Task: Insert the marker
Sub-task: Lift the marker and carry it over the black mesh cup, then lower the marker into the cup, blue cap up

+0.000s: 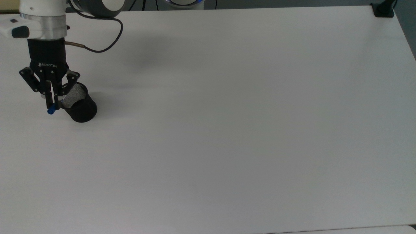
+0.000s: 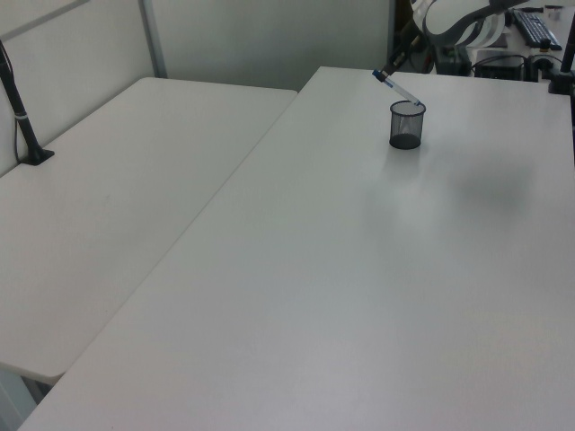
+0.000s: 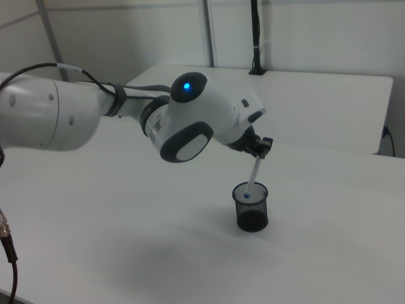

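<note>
The hand [image 1: 52, 104] pinches the marker [image 3: 252, 178] between its two fingers, which are pressed together on the barrel. In the top view the hand hangs just at the top view's left of the cup [image 1: 79, 104], its fingertips overlapping the cup's rim, and a blue end of the marker pokes out just below the fingertips. In the right view the marker slants down from the hand into the cup's mouth, and its lower blue tip sits at about rim level inside the opening; whether it touches the mesh wall I cannot tell. In the left view the marker leans from its blue upper end, near the hand, down toward the cup's rim. The cup, a black mesh pot, stands upright on the white table [image 1: 227, 130] directly below the hand. A dark cable [image 1: 104, 42] loops from the wrist above the hand across the table's far edge.
</note>
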Robot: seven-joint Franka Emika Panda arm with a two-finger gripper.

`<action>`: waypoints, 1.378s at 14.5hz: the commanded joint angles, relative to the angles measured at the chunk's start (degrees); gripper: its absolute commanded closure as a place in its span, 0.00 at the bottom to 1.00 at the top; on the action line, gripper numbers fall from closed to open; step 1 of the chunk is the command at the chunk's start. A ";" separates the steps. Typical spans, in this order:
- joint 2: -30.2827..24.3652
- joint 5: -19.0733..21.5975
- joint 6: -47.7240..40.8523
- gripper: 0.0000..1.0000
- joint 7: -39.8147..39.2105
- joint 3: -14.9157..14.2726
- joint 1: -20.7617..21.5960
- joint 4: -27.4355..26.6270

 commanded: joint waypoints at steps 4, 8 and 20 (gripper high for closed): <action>0.90 1.98 6.43 0.98 -4.21 0.21 0.19 -4.14; 0.72 2.15 6.43 0.90 -5.18 0.21 0.11 -5.28; -8.49 2.42 -4.17 0.00 1.07 0.04 0.11 -4.76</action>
